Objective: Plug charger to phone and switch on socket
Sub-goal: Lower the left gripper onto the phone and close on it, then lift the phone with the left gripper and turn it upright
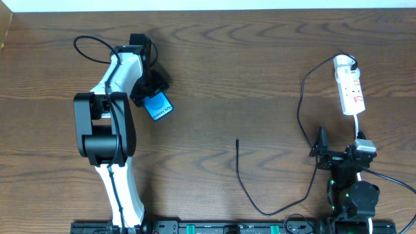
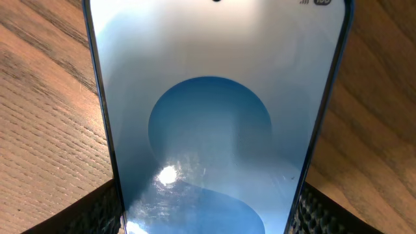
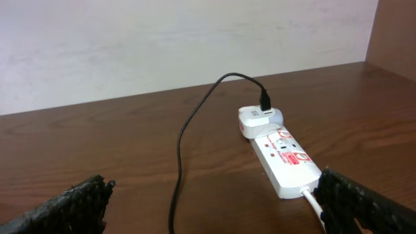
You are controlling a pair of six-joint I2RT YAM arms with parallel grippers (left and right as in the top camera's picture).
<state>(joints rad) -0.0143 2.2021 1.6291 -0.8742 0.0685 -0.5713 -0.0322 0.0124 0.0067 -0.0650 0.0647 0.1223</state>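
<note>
My left gripper [image 1: 152,99] is shut on the phone [image 1: 159,107], gripping its two long edges. In the left wrist view the phone's blue-cyan screen [image 2: 208,117] fills the frame between my two fingers [image 2: 208,224]. The charger [image 1: 244,188], a thin black cable, runs from a white plug in the socket [image 1: 349,91] and loops across the table. Its plug tip [image 1: 237,140] lies free at mid-table. My right gripper [image 1: 341,155] is open and empty, just short of the socket's near end. In the right wrist view the cable [image 3: 179,149] runs between its fingers [image 3: 214,208], and the socket [image 3: 283,162] lies ahead on the right.
The socket's white lead [image 1: 359,127] runs from its near end toward my right gripper. A thick black robot cable [image 1: 390,179] trails right from the right arm's wrist. The wooden table's back edge [image 1: 208,9] meets a pale wall.
</note>
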